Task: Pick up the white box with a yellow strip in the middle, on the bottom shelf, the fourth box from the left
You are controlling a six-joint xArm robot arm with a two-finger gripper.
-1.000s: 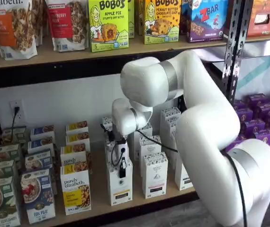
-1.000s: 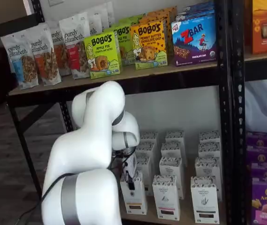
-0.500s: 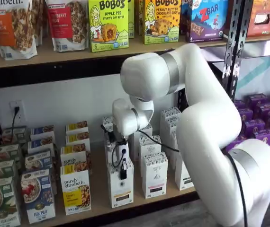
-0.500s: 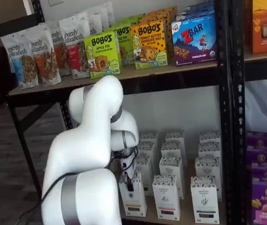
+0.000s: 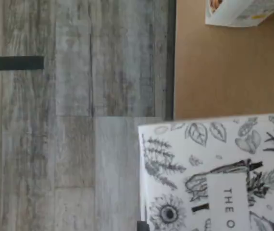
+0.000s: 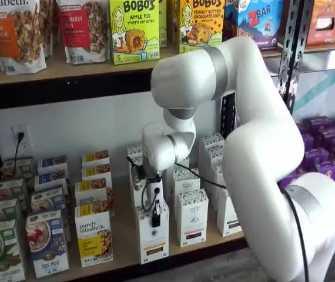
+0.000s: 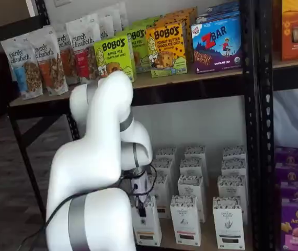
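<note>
Gripper (image 6: 155, 218) hangs straight down from the bent white arm (image 6: 255, 135), fingers clamped on the white box (image 6: 153, 238) over the bottom shelf (image 6: 120, 247).

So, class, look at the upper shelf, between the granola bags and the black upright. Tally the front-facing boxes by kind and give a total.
Green Bobo's box: 1
Yellow Bobo's box: 1
Z Bar box: 1
Total: 3

You can count one green Bobo's box (image 7: 114, 58) and one yellow Bobo's box at the front of the top shelf. There is one blue Zbar box (image 7: 217, 44) at the front, and one robot arm (image 6: 255, 135).
</note>
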